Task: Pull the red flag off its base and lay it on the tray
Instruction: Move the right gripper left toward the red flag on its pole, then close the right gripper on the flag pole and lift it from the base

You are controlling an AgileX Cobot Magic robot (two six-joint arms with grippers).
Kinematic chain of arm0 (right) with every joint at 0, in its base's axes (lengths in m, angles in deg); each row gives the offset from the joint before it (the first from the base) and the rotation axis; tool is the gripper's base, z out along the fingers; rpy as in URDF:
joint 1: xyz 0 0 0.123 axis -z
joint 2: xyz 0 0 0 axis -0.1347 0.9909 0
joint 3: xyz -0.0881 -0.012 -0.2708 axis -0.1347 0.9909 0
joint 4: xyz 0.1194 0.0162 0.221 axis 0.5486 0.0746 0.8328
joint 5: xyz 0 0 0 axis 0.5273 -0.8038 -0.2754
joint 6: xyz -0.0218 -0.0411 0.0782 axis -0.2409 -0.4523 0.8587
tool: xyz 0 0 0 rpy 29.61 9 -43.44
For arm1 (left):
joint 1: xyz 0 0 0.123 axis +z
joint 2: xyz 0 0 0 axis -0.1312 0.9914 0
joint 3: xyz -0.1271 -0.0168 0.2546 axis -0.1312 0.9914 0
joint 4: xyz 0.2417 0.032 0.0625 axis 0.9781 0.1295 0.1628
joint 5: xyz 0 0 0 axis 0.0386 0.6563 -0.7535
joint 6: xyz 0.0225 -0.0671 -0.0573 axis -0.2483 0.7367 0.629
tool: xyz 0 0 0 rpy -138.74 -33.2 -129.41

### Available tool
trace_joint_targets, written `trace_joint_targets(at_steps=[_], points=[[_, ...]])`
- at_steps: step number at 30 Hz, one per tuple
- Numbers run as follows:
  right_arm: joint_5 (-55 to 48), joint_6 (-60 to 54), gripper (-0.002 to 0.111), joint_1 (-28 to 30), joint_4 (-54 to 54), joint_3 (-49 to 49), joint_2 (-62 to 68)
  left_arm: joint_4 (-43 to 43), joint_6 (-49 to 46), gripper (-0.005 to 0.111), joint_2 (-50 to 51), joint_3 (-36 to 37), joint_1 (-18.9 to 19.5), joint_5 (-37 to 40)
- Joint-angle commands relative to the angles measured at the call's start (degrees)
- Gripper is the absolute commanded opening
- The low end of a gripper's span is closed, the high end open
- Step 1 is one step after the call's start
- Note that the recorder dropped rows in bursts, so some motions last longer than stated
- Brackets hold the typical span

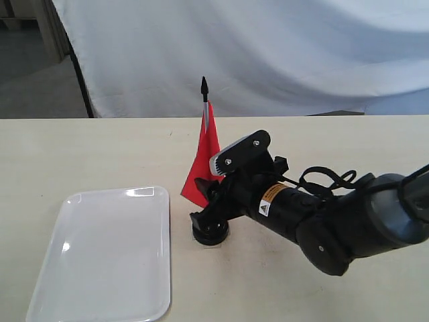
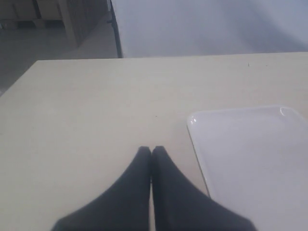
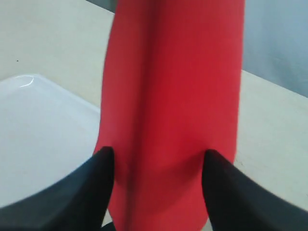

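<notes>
The red flag (image 1: 203, 166) stands upright in its black round base (image 1: 210, 232) near the table's middle, its black pointed tip on top. My right gripper (image 1: 209, 206) is open around the flag, well above the base; in the right wrist view the red cloth (image 3: 168, 110) hangs between the two spread fingers (image 3: 98, 187). The white tray (image 1: 107, 255) lies flat to the left of the base. My left gripper (image 2: 152, 153) is shut with nothing in it, over bare table beside the tray (image 2: 255, 159). It is out of the exterior view.
A white cloth backdrop (image 1: 255, 47) hangs behind the table's far edge. A black stand leg (image 1: 80, 74) runs down at the back left. The right arm's body and cables (image 1: 335, 215) lie over the table's right side.
</notes>
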Motion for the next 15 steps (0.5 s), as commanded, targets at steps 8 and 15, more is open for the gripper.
trace_joint_targets(at_steps=[8,15], points=[[0.5,0.7,0.029,0.0,-0.9,-1.4,1.8,0.1,0.4,0.0,-0.2,0.1,-0.2,-0.3],[0.4,1.0,0.0,0.0,-1.9,-1.4,1.8,0.1,0.4,0.0,-0.2,0.1,-0.2,-0.3]])
